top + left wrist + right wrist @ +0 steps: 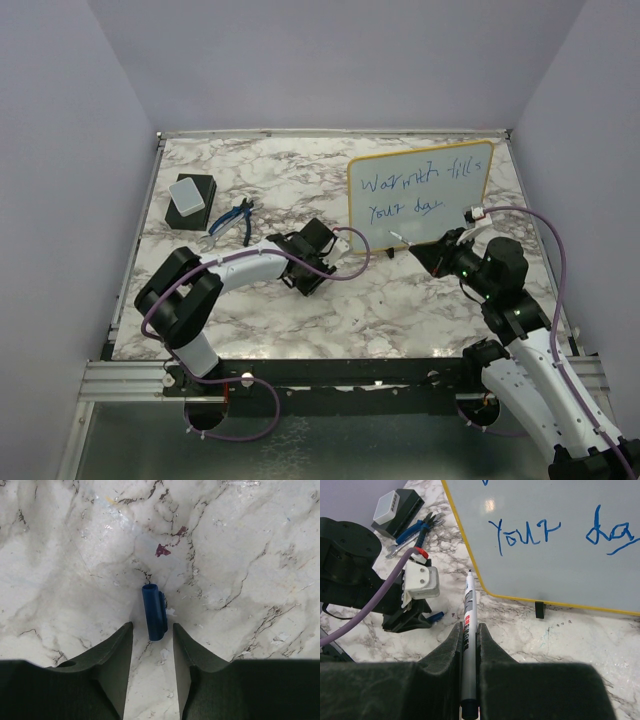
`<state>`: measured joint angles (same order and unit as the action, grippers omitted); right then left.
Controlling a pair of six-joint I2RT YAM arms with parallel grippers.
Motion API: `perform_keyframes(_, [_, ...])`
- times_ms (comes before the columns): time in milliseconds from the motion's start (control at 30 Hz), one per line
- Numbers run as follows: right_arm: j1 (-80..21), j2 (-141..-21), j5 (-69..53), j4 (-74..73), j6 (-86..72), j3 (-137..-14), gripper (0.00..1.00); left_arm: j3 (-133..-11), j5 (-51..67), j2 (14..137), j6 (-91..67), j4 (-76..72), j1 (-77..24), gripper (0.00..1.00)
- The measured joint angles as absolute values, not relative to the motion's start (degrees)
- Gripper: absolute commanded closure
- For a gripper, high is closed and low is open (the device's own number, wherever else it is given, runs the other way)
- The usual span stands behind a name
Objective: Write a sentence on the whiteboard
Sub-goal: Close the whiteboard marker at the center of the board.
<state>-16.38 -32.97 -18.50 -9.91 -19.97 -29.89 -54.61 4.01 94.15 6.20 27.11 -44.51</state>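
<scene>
the left gripper has its jaws half open astride the blue cap, not gripping it; pinched off-centre, the cap may squirt away. the right gripper is clamped on the marker, whose bare tip could smear the sentence on the whiteboard standing far right.

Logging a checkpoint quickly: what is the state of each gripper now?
Left gripper: open, around the blue cap, not gripping it.
Right gripper: closed on the marker.
</scene>
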Motion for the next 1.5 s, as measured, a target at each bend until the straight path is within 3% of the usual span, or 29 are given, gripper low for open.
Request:
perform_keyframes(167, [-16.38,-32.97,-18.50,-9.91,-19.97,-29.89,0.99,-54.72,3.75,94.52,6.37,27.22,-45.10,0.71])
perform_keyframes(400, [-16.38,-32.97,-18.50,-9.91,-19.97,-29.89,0.99,-55.29,2.87,95.07,6.68,27.35,-45.74,1.00])
perform_keyframes(667, [-16.38,-33.87,-18.37,-10.00,-20.05,-29.89,0.99,-54.33,1.69,94.04,6.90,26.04,-47.53,1.00])
perform_keyframes(933, [-16.38,-37.85,-19.92,-13.02,-19.92,-30.63,0.99,-48.60,1.98,79.11,7.31,23.09,-48.12,1.00])
perform_keyframes(1167, [-16.38,-44.47,-36.12,-15.64,-19.38,-36.49,0.99,-44.93,6.50,65.01,8.03,17.78,-49.69,1.00])
perform_keyframes(1500, [-16.40,-49.71,-54.39,-23.14,-18.79,-40.93,0.99,-41.98,9.52,58.59,8.62,16.36,-57.41,1.00])
